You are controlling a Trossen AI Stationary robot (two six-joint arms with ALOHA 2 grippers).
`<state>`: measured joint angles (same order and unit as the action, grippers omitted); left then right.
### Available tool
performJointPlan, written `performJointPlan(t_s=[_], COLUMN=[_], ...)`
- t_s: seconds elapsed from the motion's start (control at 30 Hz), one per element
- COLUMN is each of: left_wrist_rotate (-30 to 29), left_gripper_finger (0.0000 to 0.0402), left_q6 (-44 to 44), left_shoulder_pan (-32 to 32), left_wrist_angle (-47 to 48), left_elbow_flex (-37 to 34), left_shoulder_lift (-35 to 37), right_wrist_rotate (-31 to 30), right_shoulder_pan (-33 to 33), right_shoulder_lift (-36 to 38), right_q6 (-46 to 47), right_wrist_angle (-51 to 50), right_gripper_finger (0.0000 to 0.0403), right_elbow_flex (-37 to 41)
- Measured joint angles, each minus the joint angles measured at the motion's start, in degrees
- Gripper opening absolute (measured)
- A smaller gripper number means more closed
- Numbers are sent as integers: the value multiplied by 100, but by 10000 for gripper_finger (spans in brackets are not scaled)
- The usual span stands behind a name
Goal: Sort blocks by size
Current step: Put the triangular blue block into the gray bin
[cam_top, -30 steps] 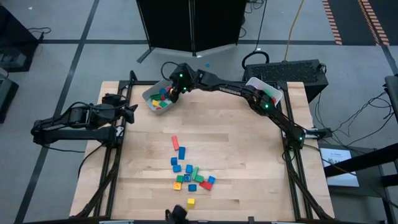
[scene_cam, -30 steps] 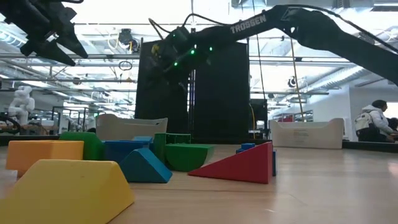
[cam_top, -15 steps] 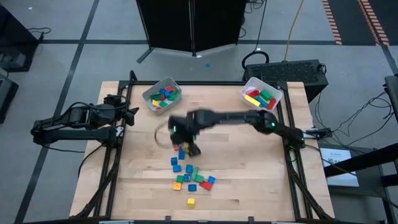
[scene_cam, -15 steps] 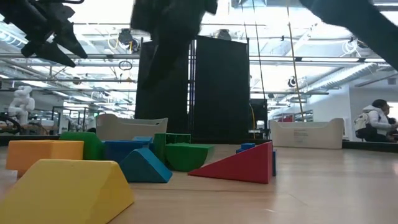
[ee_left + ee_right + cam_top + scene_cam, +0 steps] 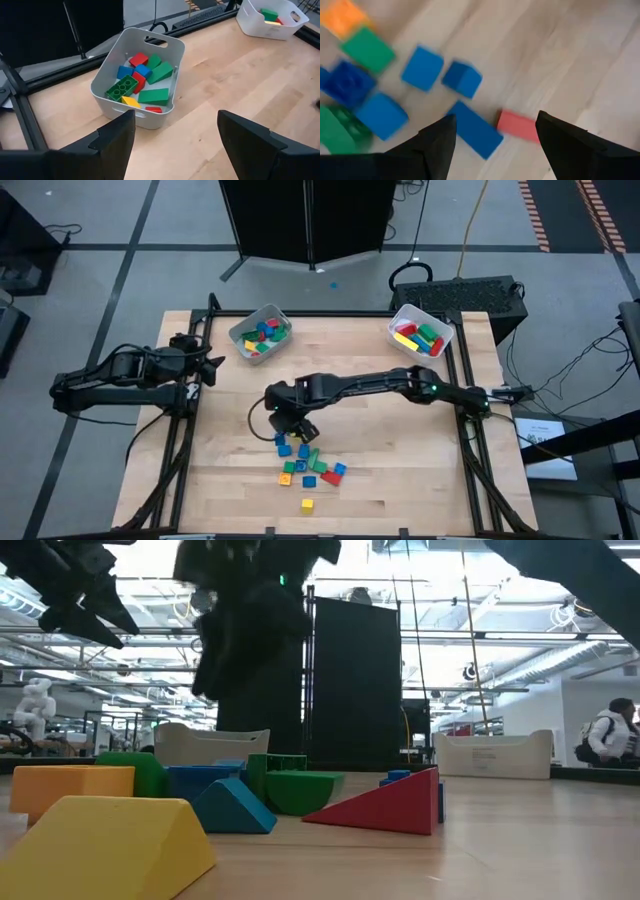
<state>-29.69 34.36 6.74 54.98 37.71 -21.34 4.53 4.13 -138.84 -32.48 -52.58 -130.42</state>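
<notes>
Several small red, blue, green and yellow blocks lie loose on the table's near middle. My right gripper hangs open over the far end of this pile. In the right wrist view a red block and a blue bar lie on the wood between and below its fingers, and blue cubes lie beyond; it touches none. My left gripper waits open at the table's left edge, facing the left bin.
Two white bins stand at the far edge: the left bin and the right bin, both holding coloured blocks. The low view shows a yellow wedge and a red wedge close up. A person shows in the room behind.
My right gripper has swung from over the left bin toward the table's near edge and down, and now hangs above the far end of the loose pile. The blocks on the table have not moved.
</notes>
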Motion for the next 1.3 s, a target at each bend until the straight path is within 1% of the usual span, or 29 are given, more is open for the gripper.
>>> performJointPlan(t_s=[0.07, 0.27, 0.33, 0.4, 0.47, 0.73, 0.87, 1.03, 1.17, 1.23, 1.3], left_wrist_rotate=[0, -11, -13, -13, -11, 79, 80, 47, -35, -35, -61], left_gripper_finger=[281, 281, 281, 281, 281, 281, 281, 281, 281, 281, 281], left_q6=[78, -20, -19, -18, -18, -30, -168, -39, 3, 233, 393], left_shoulder_pan=[-2, 0, 0, 0, -2, 0, 0, 0, 0, -2, 0], left_wrist_angle=[2, 0, -10, -9, -5, -11, -5, -18, -21, -24, -35], left_elbow_flex=[0, 0, 0, 0, 0, 0, 0, 0, 0, 0, 0], left_shoulder_lift=[-2, -13, -13, -13, -13, -13, -11, -13, -13, -13, -13], right_wrist_rotate=[-29, -11, -101, -320, -433, -443, -447, -467, -477, -338, -41], right_shoulder_pan=[-9, -29, -37, -42, -36, -31, -69, -119, -117, -110, -98], right_shoulder_lift=[-60, -300, -388, -472, -571, -731, -731, -720, -711, -663, -528], right_q6=[-150, -400, -491, -574, -595, -515, -550, 26, 512, 825, 1161], right_wrist_angle=[-233, -310, -274, -152, -143, -407, -358, -448, -833, -851, -660], right_gripper_finger=[263, 263, 263, 263, 263, 262, 247, 213, 204, 204, 205], right_elbow_flex=[14, 8, 8, 8, 8, -3, -3, -46, -343, -461, -418])
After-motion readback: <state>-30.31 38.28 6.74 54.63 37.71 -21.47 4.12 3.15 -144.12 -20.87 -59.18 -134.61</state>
